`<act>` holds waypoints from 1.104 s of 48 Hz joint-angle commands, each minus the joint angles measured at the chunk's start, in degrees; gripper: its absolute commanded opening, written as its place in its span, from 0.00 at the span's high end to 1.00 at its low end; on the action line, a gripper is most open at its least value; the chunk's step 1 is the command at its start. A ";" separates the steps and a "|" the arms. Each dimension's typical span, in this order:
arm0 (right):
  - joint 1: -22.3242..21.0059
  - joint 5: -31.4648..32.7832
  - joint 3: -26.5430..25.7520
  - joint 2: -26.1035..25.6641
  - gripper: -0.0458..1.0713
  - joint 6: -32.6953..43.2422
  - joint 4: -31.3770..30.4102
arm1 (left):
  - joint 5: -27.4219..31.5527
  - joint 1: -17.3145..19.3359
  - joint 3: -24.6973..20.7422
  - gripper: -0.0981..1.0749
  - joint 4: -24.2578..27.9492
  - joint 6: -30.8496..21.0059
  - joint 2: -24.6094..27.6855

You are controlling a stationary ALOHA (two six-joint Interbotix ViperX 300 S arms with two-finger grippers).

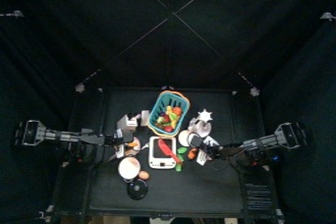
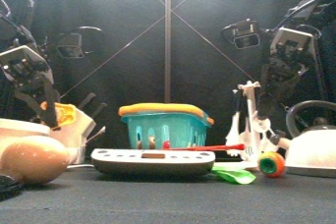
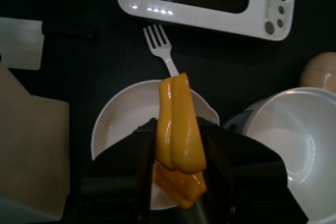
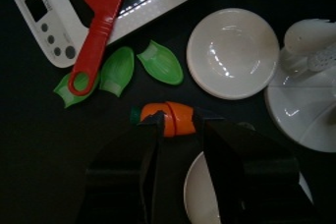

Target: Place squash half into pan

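Note:
The squash half (image 3: 178, 120) is a long orange-yellow piece. My left gripper (image 3: 180, 174) is shut on its near end and holds it over a white round pan (image 3: 121, 122). In the front view the left gripper (image 2: 53, 105) hangs at the left with a bit of orange squash (image 2: 63, 117) showing above the white pan (image 2: 24, 130). My right gripper (image 4: 184, 154) is open and empty, high above an orange and green toy vegetable (image 4: 171, 120) that lies on the table.
A white fork (image 3: 157, 46) and a white toy induction cooktop lie beyond the pan, and a white bowl (image 3: 296, 135) is beside it. A teal basket (image 2: 167, 125), a white kettle (image 2: 308, 149), a red spatula (image 4: 98, 31) and green pea pods (image 4: 144, 66) crowd the table.

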 commanded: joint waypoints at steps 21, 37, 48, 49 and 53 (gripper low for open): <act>-0.88 -1.23 -1.14 -0.26 0.33 0.00 0.26 | -0.70 2.11 -0.44 0.12 -0.09 -0.18 3.78; -0.88 -1.23 -1.14 -0.26 0.33 0.00 0.26 | -0.79 2.11 -1.32 0.09 0.00 -0.18 1.41; -0.97 -1.23 -1.14 -0.26 0.33 0.00 0.26 | -0.70 2.02 -0.53 0.09 -0.09 -0.18 -1.67; -0.97 -1.23 -1.05 -0.26 0.33 0.00 0.26 | -0.79 2.02 -0.53 0.09 -0.18 -0.26 -1.93; -0.88 -1.23 -1.14 -0.35 0.33 0.00 0.35 | -0.70 1.58 -0.53 0.09 -0.53 -0.18 -2.99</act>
